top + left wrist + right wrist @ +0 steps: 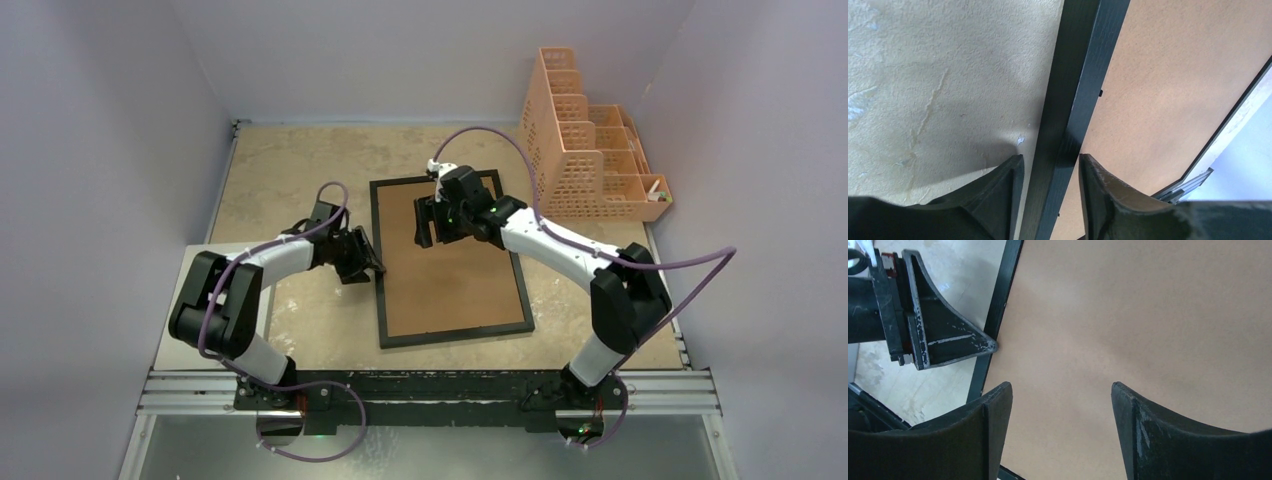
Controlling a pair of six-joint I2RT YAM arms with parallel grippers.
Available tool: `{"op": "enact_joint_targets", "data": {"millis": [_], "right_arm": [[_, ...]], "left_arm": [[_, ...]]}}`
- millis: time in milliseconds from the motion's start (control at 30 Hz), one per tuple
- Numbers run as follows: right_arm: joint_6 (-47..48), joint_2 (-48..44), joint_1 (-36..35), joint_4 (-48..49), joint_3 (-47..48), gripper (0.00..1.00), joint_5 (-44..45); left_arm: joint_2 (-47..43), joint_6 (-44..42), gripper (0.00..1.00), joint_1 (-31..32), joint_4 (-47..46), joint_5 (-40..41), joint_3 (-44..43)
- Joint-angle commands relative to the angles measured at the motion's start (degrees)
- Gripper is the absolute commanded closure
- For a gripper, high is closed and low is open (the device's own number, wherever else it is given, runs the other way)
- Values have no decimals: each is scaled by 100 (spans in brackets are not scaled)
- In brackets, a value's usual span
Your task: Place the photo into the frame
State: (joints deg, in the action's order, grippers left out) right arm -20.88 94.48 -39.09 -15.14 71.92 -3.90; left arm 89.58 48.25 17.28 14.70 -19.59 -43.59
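The frame point(456, 335) lies back-up on the table, its brown backing board point(455, 285) filling it. The photo is not in view. My left gripper point(372, 262) is open and straddles the frame's left rail point(1073, 75). One finger is over the table and the other over the board, with slim gaps to the rail on both sides. My right gripper point(432, 222) is open and empty, hovering over the far part of the board point(1128, 315). The right wrist view shows the left rail point(998, 305) and one finger point(948, 342) of my left gripper.
A peach mesh organizer point(590, 150) stands at the back right, close to the frame's far right corner, with a small white item point(657, 190) in its lowest compartment. Grey walls enclose the beige table point(290, 170) on three sides.
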Motion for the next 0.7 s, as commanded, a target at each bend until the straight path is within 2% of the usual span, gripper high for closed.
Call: {"op": "enact_joint_targets", "data": {"millis": [0, 100, 233, 400, 500, 667], "right_arm": [[11, 64, -420, 126, -21, 24, 524], [-405, 281, -766, -8, 27, 22, 638], [-975, 687, -1314, -314, 183, 22, 788], [-1472, 1134, -1795, -319, 204, 37, 734], [-1836, 1279, -1986, -430, 271, 40, 833], [-2337, 1480, -2106, -515, 337, 45, 1126]], "left_arm": [[115, -821, 47, 4, 279, 92, -223], [293, -1382, 48, 4, 764, 248, -466], [303, -1755, 56, 4, 985, 32, -336], [341, -1656, 69, 4, 521, -398, 316], [463, -1476, 74, 1, 267, -646, 485], [680, -1385, 83, -4, 239, -489, 493]]}}
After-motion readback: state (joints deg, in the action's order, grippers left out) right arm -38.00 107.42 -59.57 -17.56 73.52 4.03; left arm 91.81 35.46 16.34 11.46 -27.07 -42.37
